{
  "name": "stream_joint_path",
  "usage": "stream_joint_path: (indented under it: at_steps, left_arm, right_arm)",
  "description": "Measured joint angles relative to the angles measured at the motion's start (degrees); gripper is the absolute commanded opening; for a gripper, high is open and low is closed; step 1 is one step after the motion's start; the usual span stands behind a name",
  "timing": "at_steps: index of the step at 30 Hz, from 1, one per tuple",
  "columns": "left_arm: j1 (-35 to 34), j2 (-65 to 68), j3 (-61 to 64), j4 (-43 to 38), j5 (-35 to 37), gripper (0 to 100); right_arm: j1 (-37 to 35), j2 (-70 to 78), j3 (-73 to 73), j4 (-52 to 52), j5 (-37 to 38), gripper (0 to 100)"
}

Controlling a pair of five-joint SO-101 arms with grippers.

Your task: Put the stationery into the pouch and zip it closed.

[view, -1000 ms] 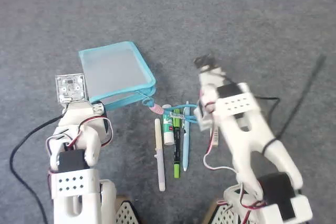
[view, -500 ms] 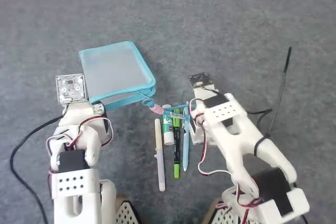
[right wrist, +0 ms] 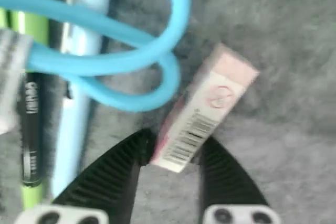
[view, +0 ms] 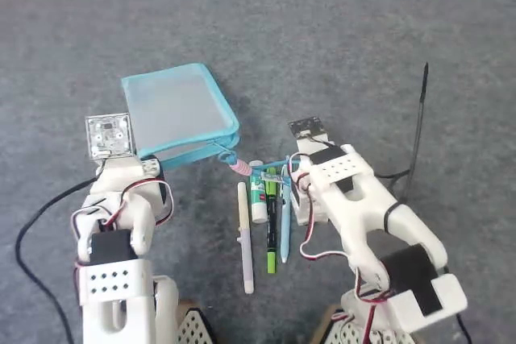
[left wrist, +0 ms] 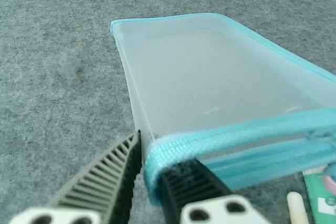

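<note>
Over on the left, the left claw (left wrist: 150, 157) is clamped tight on the teal zip edge at a corner of the pouch (view: 173, 109). The pouch is frosted and teal-trimmed, and its near edge is held up off the grey bench (view: 371, 54). Just beside its near corner the stationery lies in a row: a white pen (view: 245, 235), a stubby glue stick (view: 258, 197), a green pen (view: 272, 235) and a pale blue pen (view: 285, 227), all side by side and roughly parallel. A blue cord (right wrist: 131, 61) loops across the upper ends of the green and blue pens. Further right, just beside that loop, a small pink and white eraser (right wrist: 202, 111) lies on the bench. The right claw (right wrist: 176, 153) is closing on its near end, one finger against each long side.
</note>
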Motion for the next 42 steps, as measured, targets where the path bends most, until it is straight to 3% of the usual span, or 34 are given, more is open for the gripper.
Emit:
stream_joint_path:
  at_steps: [4,9,15,20,23,29,42]
  left_arm:
    - [0.00,0.00,0.00,0.00,0.00,1]
    - [0.00,0.00,0.00,0.00,0.00,1]
    - [0.00,0.00,0.00,0.00,0.00,1]
    - [0.00,0.00,0.00,0.00,0.00,1]
    - [0.00,0.00,0.00,0.00,0.00,1]
    - [0.00,0.00,0.00,0.00,0.00,1]
    - [0.00,0.00,0.00,0.00,0.00,1]
  right_arm:
    - [4.48,0.09,0.09,-1.23,10.02,0.7]
    - [8.53,-2.55,0.09,-1.32,12.92,0.6]
    - [9.14,-22.15,-0.18,4.84,20.92,0.6]
    - [-1.49,-42.99,-5.19,13.19,24.18,0.6]
    - [-9.23,-46.86,-9.23,15.74,24.26,0.6]
    - [-20.04,-38.42,-14.42,15.65,24.44,0.6]
    - [-23.91,-5.63,-31.56,14.68,20.22,0.6]
